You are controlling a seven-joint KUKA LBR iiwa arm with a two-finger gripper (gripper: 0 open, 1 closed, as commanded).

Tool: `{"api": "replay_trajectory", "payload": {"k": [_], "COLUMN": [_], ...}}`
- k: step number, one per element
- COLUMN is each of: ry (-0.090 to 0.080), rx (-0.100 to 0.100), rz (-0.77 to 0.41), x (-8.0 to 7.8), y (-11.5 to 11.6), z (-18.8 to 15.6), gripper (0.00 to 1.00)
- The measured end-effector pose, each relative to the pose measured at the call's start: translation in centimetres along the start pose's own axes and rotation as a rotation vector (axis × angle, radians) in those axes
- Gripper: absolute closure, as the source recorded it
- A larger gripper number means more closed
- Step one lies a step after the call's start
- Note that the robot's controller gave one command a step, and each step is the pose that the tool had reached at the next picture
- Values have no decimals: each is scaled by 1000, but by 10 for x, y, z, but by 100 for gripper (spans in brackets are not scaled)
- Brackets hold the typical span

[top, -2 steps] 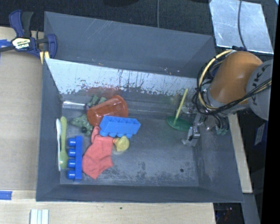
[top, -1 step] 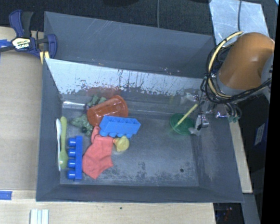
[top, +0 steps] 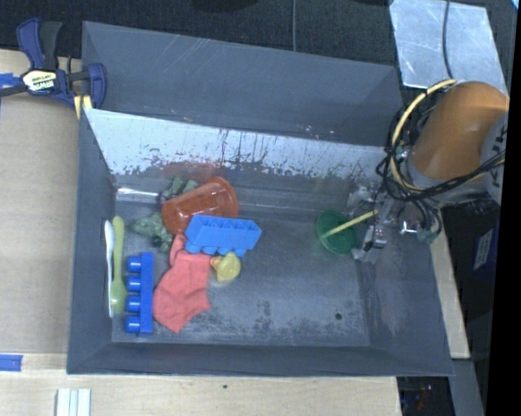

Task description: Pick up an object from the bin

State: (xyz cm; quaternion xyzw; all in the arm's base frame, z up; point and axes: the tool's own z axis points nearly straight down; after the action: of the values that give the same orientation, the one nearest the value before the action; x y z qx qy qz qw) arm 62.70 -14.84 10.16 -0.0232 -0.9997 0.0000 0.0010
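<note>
Orange-capped arm's gripper (apart or together, cannot tell) hangs just beside the green round toy.

We see the bin as grey metal, matt and scuffed, with reddish rust-like streaks along its back wall and speckled wear on its floor. The blue studded brick and the blue studded bar look like hard plastic, smooth and faintly shiny. The pink rag reads as soft, matt cloth, crumpled. The orange-red cup and the green piece seem smooth plastic, while the arm's orange cover is matt.
</note>
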Motion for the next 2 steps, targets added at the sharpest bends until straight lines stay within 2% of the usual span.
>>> {"api": "replay_trajectory", "payload": {"k": [1,2], "ry": [-15,-16], "rx": [3,4], "rz": [-257,-80], "x": [0,3], "y": [-5,0], "z": [31,26], "gripper": [0,100]}}
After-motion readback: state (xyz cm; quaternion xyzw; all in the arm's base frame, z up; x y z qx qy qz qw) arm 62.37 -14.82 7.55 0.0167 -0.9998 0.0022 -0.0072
